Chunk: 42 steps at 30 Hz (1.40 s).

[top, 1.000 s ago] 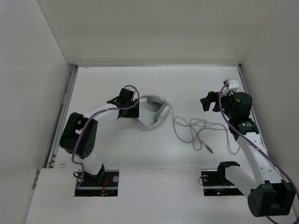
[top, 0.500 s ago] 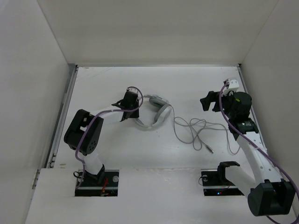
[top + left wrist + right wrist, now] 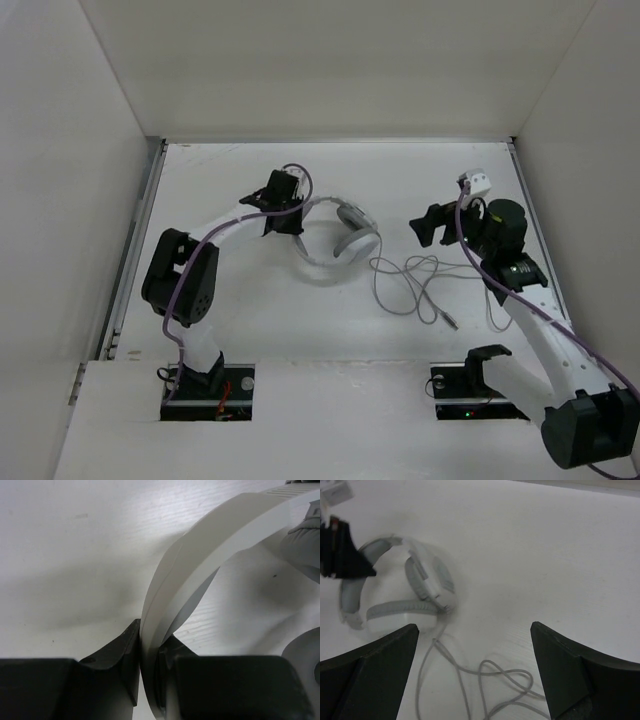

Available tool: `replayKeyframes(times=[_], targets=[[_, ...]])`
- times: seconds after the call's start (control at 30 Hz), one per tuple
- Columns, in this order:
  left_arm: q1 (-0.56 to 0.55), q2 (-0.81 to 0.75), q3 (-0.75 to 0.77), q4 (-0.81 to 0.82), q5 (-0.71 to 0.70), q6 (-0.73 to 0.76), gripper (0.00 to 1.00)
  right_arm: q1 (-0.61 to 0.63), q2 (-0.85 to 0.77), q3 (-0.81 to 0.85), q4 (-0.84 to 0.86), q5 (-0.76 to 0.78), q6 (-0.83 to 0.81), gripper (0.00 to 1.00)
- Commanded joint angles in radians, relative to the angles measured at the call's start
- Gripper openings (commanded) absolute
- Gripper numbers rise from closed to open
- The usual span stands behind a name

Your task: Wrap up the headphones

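Left gripper [image 3: 148, 645] pinches the headphones [image 3: 355, 240] by the headband [image 3: 225, 530]; right gripper [image 3: 474, 630] gapes apart.

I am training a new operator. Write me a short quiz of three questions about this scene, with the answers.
1. True or false: the right gripper is open and holds nothing.
2. Fill the gap: the cable of the headphones lies loose on the ____.
3. The left gripper is shut on: A the cable, B the headband, C nothing.
Key: 1 true; 2 table; 3 B.
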Motion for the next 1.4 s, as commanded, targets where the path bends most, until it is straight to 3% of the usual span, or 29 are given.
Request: replayKeyframes(times=[0.0, 0.47, 0.7, 1.0, 1.2, 1.37], targets=[[0.038, -0.103, 0.157, -0.071, 0.097, 0.012, 0.00, 0.099, 0.010, 0.022, 0.062, -0.086, -0.049, 1.00], [0.181, -0.183, 0.508, -0.209, 0.327, 0.032, 0.00, 0.338, 0.157, 0.205, 0.154, -0.084, -0.018, 1.00], [0.190, -0.210, 0.562, -0.217, 0.362, 0.019, 0.00, 0.426, 0.255, 0.265, 0.234, -0.078, 0.016, 1.00], [0.239, -0.256, 0.649, -0.213, 0.437, -0.064, 0.00, 0.438, 0.330, 0.237, 0.376, -0.054, 0.077, 1.00], [0.353, -0.207, 0.783, -0.175, 0.508, -0.211, 0.00, 0.444, 0.327, 0.170, 0.508, -0.098, 0.182, 0.90], [0.393, -0.173, 0.876, -0.102, 0.602, -0.359, 0.00, 0.433, 0.378, 0.159, 0.732, -0.210, 0.446, 0.75]])
